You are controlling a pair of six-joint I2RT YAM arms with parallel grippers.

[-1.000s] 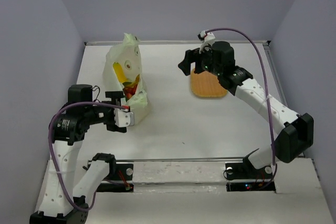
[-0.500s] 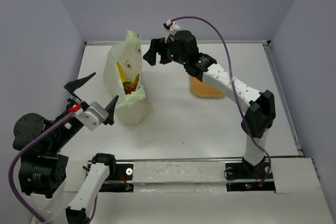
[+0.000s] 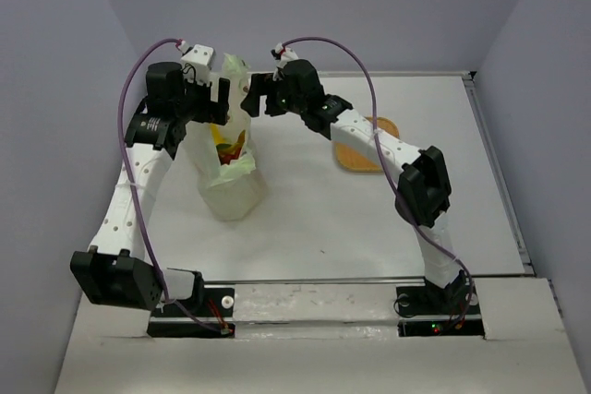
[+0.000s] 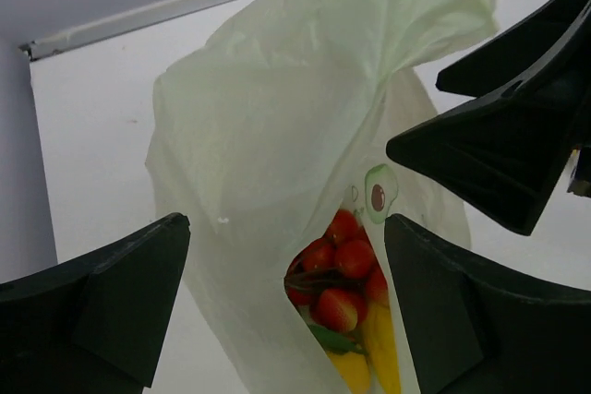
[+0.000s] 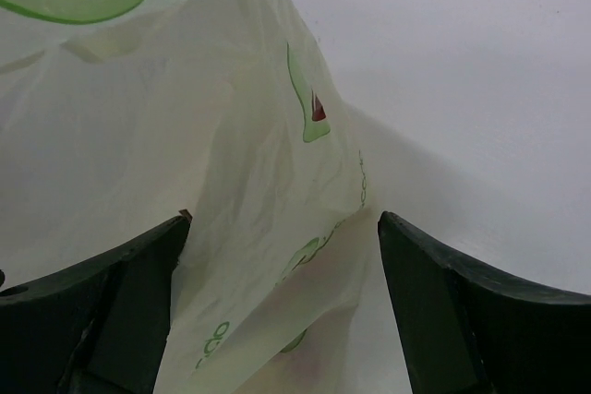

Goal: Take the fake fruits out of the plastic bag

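Observation:
The plastic bag [image 3: 228,177] stands upright on the table at the back left, pale yellow-green and crinkled. Through its mouth show the fake fruits [image 3: 229,147]: red berries [image 4: 340,263] with a green leaf over a yellow banana [image 4: 380,362]. My left gripper [image 3: 218,104] hovers open at the bag's top left, its jaws straddling the bag [image 4: 277,117] and its opening. My right gripper [image 3: 256,99] is open at the bag's top right, with a fold of the bag [image 5: 166,126] between its spread fingers. The left wrist view shows the right fingers [image 4: 499,145] close by.
An orange rounded-square mat [image 3: 372,156] lies on the table to the right of the bag, partly under my right arm. The back wall and its rail run just behind the bag. Both arms reach far back over the table.
My left arm has swung from the near left up to the bag's top and its jaws have stayed wide open. My right gripper has moved left from above the mat to the bag.

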